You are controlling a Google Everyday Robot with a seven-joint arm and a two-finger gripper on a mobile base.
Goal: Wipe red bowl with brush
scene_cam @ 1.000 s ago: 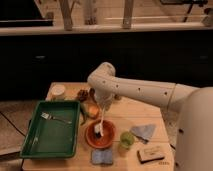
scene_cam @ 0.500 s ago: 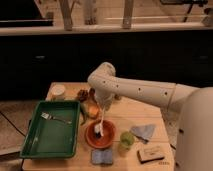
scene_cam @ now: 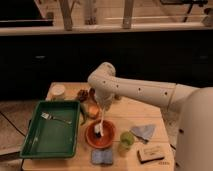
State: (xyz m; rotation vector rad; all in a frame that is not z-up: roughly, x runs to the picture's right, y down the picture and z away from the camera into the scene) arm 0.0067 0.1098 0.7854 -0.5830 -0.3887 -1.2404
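The red bowl (scene_cam: 101, 136) sits on the wooden table (scene_cam: 125, 112) near the front middle, right of the green tray. The brush (scene_cam: 99, 125) stands nearly upright in it, its thin whitish handle rising and its white-and-dark head resting inside the bowl. My gripper (scene_cam: 102, 103) hangs from the white arm directly above the bowl and is shut on the top of the brush handle.
A large green tray (scene_cam: 50, 129) with a fork (scene_cam: 54, 118) lies at the left. A small green cup (scene_cam: 126, 140), blue sponge (scene_cam: 102, 157), tan-and-black block (scene_cam: 150, 153) and blue cloth (scene_cam: 144, 131) surround the bowl. A white cup (scene_cam: 58, 91) and food items (scene_cam: 91, 109) lie behind.
The brush head has not shifted inside the red bowl; the arm and gripper stay almost in the same place.
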